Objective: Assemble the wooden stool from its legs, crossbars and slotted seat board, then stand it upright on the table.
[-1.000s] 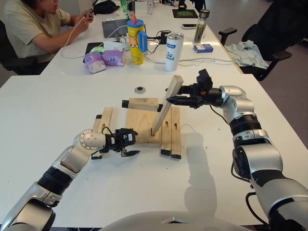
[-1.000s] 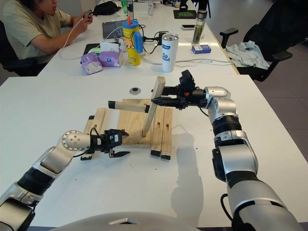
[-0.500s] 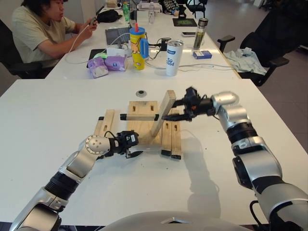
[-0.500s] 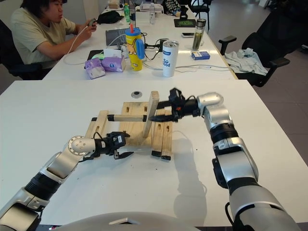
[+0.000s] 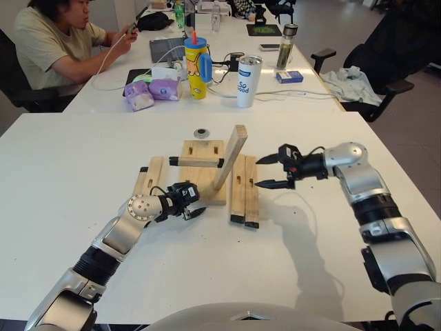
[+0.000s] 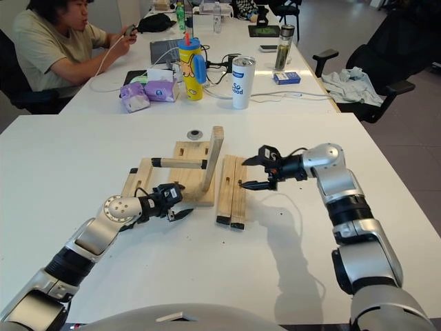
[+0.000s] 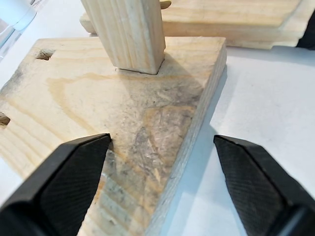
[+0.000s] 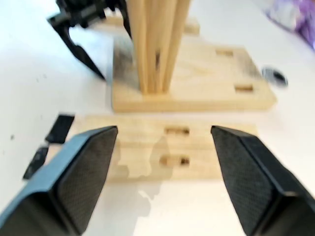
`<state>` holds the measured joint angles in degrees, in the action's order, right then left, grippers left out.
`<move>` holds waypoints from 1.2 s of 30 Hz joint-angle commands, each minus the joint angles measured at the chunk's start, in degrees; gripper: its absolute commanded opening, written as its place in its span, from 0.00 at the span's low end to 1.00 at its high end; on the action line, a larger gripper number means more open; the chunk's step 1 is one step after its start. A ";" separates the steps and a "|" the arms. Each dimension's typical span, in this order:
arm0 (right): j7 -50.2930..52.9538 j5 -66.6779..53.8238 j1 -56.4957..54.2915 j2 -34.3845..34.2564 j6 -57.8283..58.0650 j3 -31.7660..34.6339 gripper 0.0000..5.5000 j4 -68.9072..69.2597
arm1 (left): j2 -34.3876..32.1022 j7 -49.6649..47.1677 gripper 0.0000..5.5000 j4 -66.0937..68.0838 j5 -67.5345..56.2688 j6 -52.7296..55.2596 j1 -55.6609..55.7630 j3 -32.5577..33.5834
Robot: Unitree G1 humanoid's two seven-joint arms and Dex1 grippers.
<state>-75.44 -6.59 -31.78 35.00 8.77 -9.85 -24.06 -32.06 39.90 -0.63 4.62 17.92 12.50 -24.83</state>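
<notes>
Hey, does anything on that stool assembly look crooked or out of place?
The leg standing in the seat board appears to lean toward the robot's right instead of standing square, and the open right claw is apart from it.

Silver arm shells point(image 5: 360, 182), black joints point(image 5: 373, 207); left claw point(image 5: 198, 207), right claw point(image 5: 258, 173) black.

the slotted seat board point(image 5: 202, 181) is pale blond pine streaked with tan grain and smudged grey near one corner, on a plain white table point(image 5: 83, 172). the leg point(image 5: 232, 153) standing in the board, the crossbar point(image 5: 196, 162) across it and the two legs point(image 5: 245, 193) just beside it share that light wood, the crossbar and the flat pair capped in black. either side of the board, the left gripper point(image 5: 195, 212) and right gripper point(image 5: 258, 173) are black with cross-hatched pads point(image 7: 74, 167), and well beyond it stand a yellow-and-blue tumbler point(image 5: 196, 58), a white cup point(image 5: 248, 72) and purple packs point(image 5: 140, 94).
</notes>
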 commanded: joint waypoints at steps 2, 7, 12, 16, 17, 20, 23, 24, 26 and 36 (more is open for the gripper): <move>18.19 -18.81 13.67 -8.61 35.17 11.71 0.64 27.53 | -2.47 1.21 0.70 5.17 2.31 7.58 -7.65 -2.00; 36.27 -30.50 26.90 -23.00 55.43 15.47 0.64 48.02 | -3.19 1.48 0.70 2.64 1.59 7.97 -9.50 -0.90; 45.37 -32.69 30.29 -26.92 67.96 15.06 0.64 55.97 | -3.13 1.51 0.70 1.30 1.54 8.56 -10.29 -0.51; 48.90 -34.02 31.99 -26.16 76.62 14.97 0.64 59.83 | -3.12 1.21 0.70 0.35 1.33 9.35 -10.88 0.29; 49.47 -33.85 32.26 -25.74 78.33 14.81 0.64 60.23 | -3.02 1.01 0.70 0.10 1.34 9.57 -11.13 0.46; 51.18 -33.01 33.26 -24.16 82.81 13.47 0.64 60.37 | -2.70 0.56 0.70 -0.54 1.45 10.24 -11.58 0.62; 53.16 -31.78 33.13 -23.71 83.56 13.45 0.64 59.42 | -2.40 0.13 0.70 -1.03 1.35 10.80 -11.88 0.87; 54.08 -31.03 32.87 -24.05 83.52 13.57 0.64 58.87 | -2.23 -0.03 0.70 -1.10 1.33 10.98 -11.89 0.83; 56.35 -28.94 31.86 -24.86 82.78 14.13 0.64 57.40 | -1.84 -0.29 0.70 -1.08 1.32 11.19 -11.79 0.62; 62.60 -23.79 27.60 -30.32 79.74 21.89 0.64 53.47 | -0.84 -1.14 0.70 -0.76 1.12 11.47 -11.55 0.49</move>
<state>-13.68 -31.68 -3.43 3.79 88.97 12.36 30.30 -31.71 37.40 -6.98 4.51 21.64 7.26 -21.79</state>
